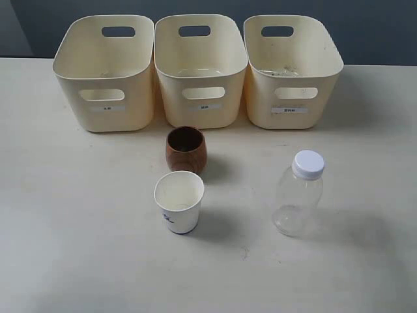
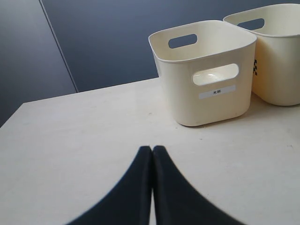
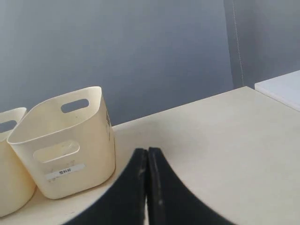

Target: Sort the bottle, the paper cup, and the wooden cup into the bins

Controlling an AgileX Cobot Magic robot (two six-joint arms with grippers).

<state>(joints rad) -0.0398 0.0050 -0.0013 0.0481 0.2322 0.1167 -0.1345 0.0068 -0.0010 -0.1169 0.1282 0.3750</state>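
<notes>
No item is sorted: the bins (image 1: 202,72) line the bench's far edge, the wooden cup (image 1: 186,149), paper cup (image 1: 178,201) and bottle (image 1: 299,193) stand mid-bench, and the left gripper (image 2: 152,149) and right gripper (image 3: 147,151), both closed and empty, must open for a first pick.

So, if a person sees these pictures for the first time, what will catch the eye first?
Probably the three cream bins, standing in a row at the far side of the table. Next come the things in front of them: the wooden cup before the middle bin, the paper cup just nearer than it, and the bottle standing apart on the right. Neither arm shows in the exterior view.
</notes>
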